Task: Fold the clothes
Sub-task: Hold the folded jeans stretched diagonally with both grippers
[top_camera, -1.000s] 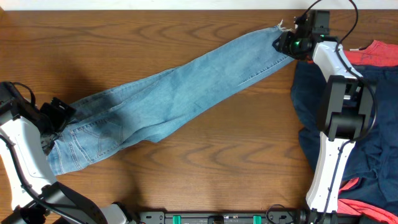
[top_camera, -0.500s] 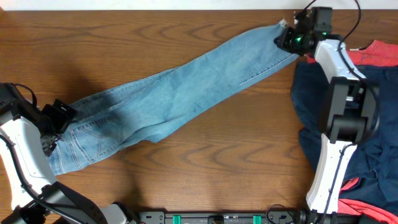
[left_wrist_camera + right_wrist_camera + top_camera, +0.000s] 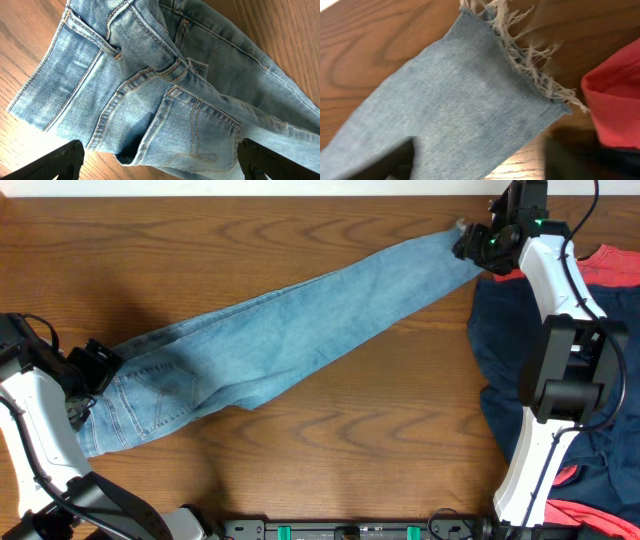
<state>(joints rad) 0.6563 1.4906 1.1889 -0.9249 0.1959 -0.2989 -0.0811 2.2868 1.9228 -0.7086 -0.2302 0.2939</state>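
The light-blue denim jeans [image 3: 280,330] lie stretched diagonally across the table, waist at lower left, frayed hem [image 3: 458,227] at upper right. My left gripper [image 3: 88,385] is open at the waist. In the left wrist view the waistband and back pocket [image 3: 200,125] lie between its spread fingers [image 3: 160,162]. My right gripper [image 3: 482,245] is open over the leg end. In the right wrist view the frayed hem [image 3: 525,65] lies ahead of its spread fingers [image 3: 480,160]. The dark navy garment [image 3: 580,400] and coral-red T-shirt [image 3: 605,268] lie at the right.
The wooden table's far edge [image 3: 250,198] runs along the top. The navy garment and red T-shirt pile fills the right side under my right arm. More red cloth [image 3: 570,505] shows at the lower right. The red T-shirt edge [image 3: 615,100] lies close to the hem.
My right gripper has moved up and to the right near the hem. The jeans leg has straightened and its crease has smoothed out. The left arm has not moved.
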